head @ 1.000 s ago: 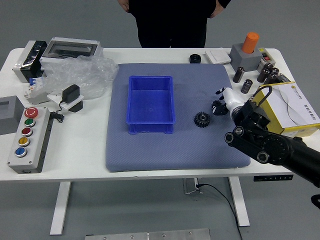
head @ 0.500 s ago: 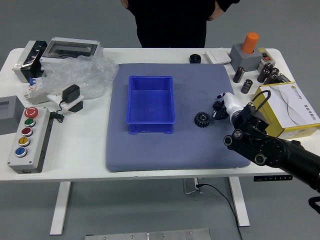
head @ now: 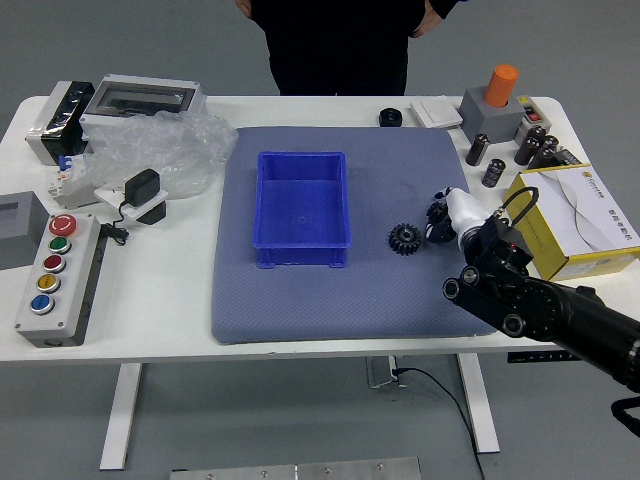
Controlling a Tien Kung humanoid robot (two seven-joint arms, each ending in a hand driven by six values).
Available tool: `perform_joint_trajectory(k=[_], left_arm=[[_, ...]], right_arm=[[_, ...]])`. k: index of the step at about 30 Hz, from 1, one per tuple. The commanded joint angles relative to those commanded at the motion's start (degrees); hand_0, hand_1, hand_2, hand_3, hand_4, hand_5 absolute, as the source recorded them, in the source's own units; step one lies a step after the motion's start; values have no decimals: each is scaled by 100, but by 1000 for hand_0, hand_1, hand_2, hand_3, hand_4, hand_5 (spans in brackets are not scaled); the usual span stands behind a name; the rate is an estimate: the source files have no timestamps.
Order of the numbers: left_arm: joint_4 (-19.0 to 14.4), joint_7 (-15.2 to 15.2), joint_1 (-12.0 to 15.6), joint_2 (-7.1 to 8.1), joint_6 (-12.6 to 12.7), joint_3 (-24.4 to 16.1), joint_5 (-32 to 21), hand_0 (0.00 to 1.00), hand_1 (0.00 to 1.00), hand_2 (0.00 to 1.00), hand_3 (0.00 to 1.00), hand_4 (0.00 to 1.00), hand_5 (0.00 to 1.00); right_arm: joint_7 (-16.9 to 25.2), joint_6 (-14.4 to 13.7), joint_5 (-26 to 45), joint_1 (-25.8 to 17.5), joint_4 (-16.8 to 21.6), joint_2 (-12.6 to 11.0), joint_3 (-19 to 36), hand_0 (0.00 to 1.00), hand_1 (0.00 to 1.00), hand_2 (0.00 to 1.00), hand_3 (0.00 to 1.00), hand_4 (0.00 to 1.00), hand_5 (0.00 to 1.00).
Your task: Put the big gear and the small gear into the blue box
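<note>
My right hand (head: pixel 448 214) reaches in from the right over the mat, its fingertips at a dark gear (head: pixel 437 212) that they partly cover. Whether the fingers grip that gear cannot be made out. Just left of the hand, another black gear (head: pixel 404 239) lies flat on the grey-blue mat (head: pixel 370 305), fully visible and untouched. The blue box (head: pixel 300 205) stands left of both gears on the mat, with nothing inside it. My left arm is out of view.
A yellow-edged white box (head: pixel 590 220) lies to the right behind my right forearm. Small black cylinders (head: pixel 478 149) and an orange-topped block (head: pixel 501 86) stand at the back right. Plastic wrap (head: pixel 165 145) and a button panel (head: pixel 62 280) are on the left. A person stands at the far side, hands off the table.
My right forearm has shifted slightly, and the hand has turned a little at the partly covered gear. The other gear and the blue box have stayed put.
</note>
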Motion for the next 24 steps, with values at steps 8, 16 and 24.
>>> perform_joint_trajectory(k=[8,16,24], left_arm=[[0,-5,1,-5,3,1,7,755,737,764,808,615,128],[0,-8,-4,-6,-3,-5,20,755,738,764,808,615,127],[0,-4,4,-4,-2,-4,23,755,738,764,809,613,128]], right_arm=[[33,-138,-134,-29,-38,21,-25,594,423,486,614,360,118],[74,-222,-199,-55,-70,36,-40,564,398,448,567,376,26],[152,-403,-275,-79,-46,41,86,553,384,421,532,471,2]])
